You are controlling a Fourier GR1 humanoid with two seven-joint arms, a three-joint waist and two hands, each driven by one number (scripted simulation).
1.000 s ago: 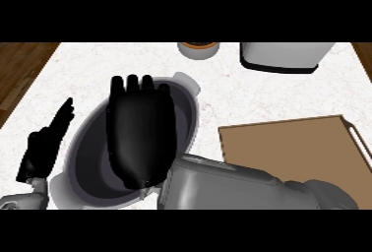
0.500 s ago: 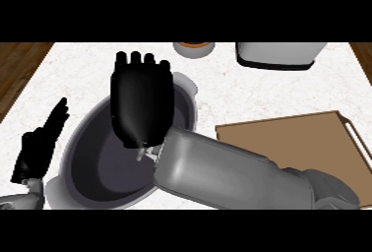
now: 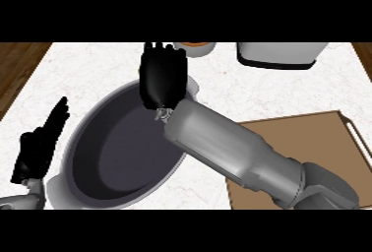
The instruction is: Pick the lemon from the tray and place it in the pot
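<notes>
Fingers curled around the lemon, our right hand hangs over the pot's far rim; we should rise without clipping it.

The right hand is closed around the lemon, fingers curled, over the pot's far rim. The left hand rests open left of the pot, with the tray to its right.

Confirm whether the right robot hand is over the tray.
No, the right robot hand is curled around the lemon over the far rim of the pot, to the left of the brown tray.
</notes>
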